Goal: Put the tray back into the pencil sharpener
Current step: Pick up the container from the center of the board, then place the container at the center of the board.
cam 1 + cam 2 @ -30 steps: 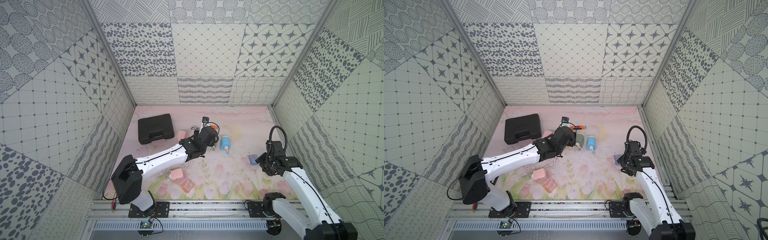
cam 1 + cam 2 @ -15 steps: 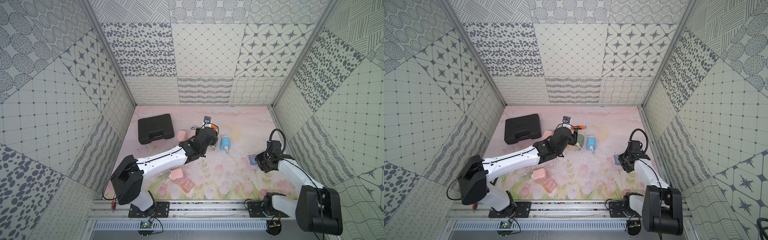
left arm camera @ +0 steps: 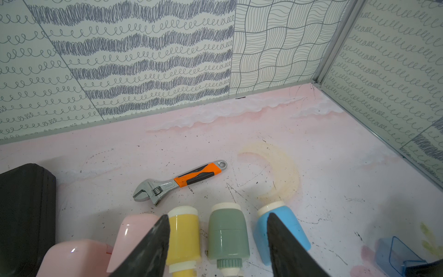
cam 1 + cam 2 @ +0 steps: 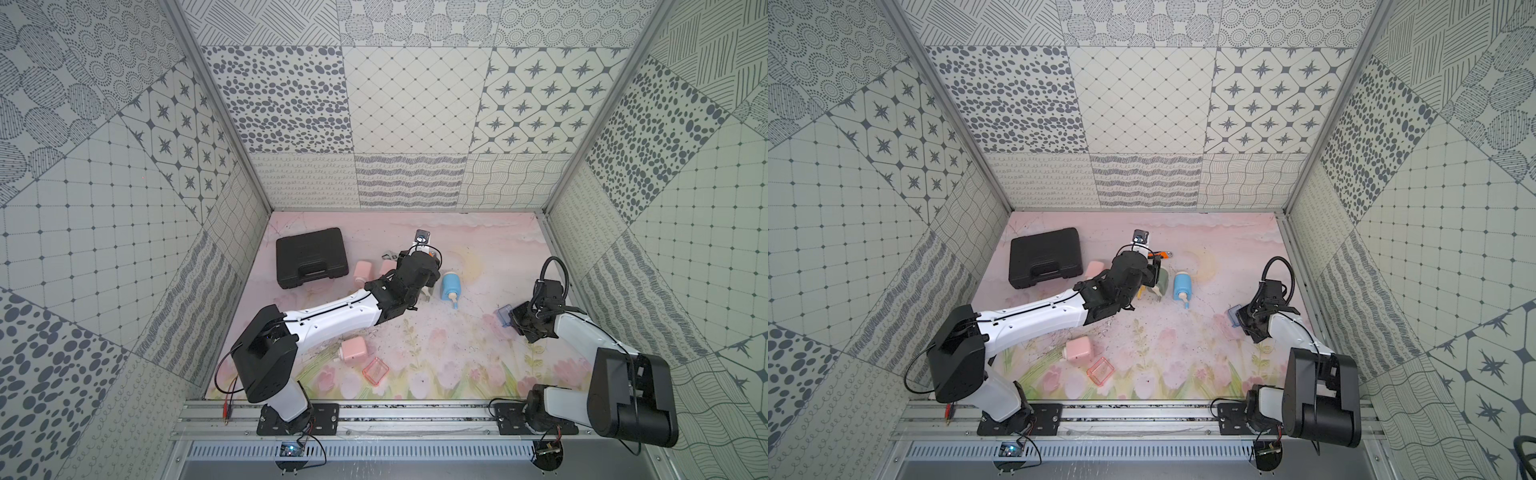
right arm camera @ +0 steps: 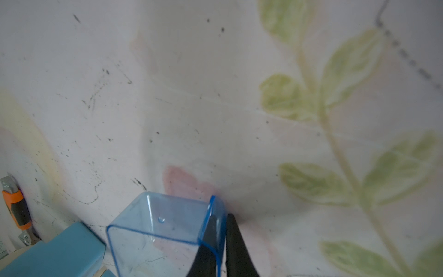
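In the left wrist view the yellow sharpener and green sharpener ran off the picture's edge. The blue tray was cropped likewise in the right wrist view, where the painted leaves were blurred.

The surface is pink, painted with clouds and a pale yellow crescent far from the rail, and with tulips and green stems next to the rail; dark specks scuff it. Opposite the rail stands the back wall. Side walls rise from the rail's ends. All are papered in grey-on-white patches: dots, stars, grids, waves, loops. Metal posts mark the corners. Light is even.
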